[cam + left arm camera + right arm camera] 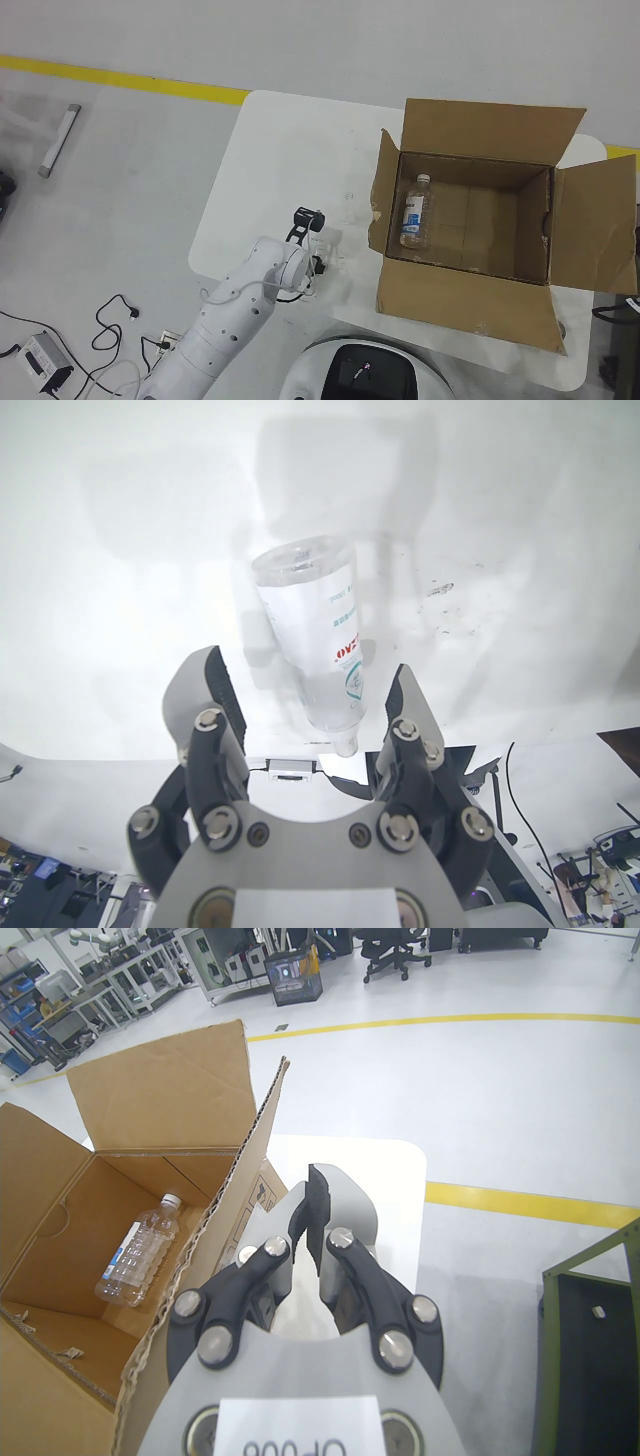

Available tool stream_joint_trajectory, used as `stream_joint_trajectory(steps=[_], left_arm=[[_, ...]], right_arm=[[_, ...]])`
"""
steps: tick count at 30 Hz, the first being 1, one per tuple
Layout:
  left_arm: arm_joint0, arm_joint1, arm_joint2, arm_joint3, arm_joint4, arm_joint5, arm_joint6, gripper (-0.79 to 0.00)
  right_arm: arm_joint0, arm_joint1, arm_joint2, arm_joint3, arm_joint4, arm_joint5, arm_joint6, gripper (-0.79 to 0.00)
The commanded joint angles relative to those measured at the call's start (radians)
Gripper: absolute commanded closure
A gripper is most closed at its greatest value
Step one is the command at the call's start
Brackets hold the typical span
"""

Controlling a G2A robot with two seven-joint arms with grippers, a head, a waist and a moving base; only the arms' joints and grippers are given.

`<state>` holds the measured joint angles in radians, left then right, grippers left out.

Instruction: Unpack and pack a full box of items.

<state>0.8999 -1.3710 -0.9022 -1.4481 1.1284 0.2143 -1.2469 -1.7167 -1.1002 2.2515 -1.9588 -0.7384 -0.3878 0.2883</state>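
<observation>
Brown cardboard box [465, 300] is set at 3 o'clock on the white table [290, 140]; one clear plastic water bottle [415, 210] is seen at its 9 o'clock side; a small clear labelled bottle [320, 640] is laid on the table between the fingers of the released left gripper [307, 665]; the right gripper [312, 1193] is clenched empty; unpacking is judged unfinished.

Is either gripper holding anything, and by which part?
Nothing is held. The left gripper is open, not touching the small clear bottle; the right gripper is shut, empty.

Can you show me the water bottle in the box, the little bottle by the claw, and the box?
water bottle [412, 218], top view, on its label.
little bottle [315, 640], left wrist view, on its printed side.
box [460, 300], top view, on its near outer wall.
</observation>
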Motion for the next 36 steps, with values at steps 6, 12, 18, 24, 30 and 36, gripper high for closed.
stream_joint_trajectory(steps=[6,12,18,24,30,36], left_arm=[[-0.012,-0.007,0.001,0.032,-0.011,0.0,-0.006,-0.471],[-0.022,-0.014,0.004,0.054,-0.014,0.003,-0.006,-0.372],[-0.028,-0.019,0.006,0.066,-0.015,0.002,-0.003,-0.296],[-0.024,-0.019,-0.002,0.05,-0.005,-0.004,-0.005,0.0],[-0.008,-0.012,-0.016,-0.009,0.046,-0.006,-0.026,0.0],[0.031,0.0,-0.063,-0.111,0.099,0.011,-0.058,0.0]], right_arm=[[0.0,0.0,0.0,0.0,0.0,0.0,0.0,0.0],[0.0,0.0,0.0,0.0,0.0,0.0,0.0,0.0],[0.0,0.0,0.0,0.0,0.0,0.0,0.0,0.0],[0.0,0.0,0.0,0.0,0.0,0.0,0.0,0.0],[0.0,0.0,0.0,0.0,0.0,0.0,0.0,0.0],[0.0,0.0,0.0,0.0,0.0,0.0,0.0,0.0]])
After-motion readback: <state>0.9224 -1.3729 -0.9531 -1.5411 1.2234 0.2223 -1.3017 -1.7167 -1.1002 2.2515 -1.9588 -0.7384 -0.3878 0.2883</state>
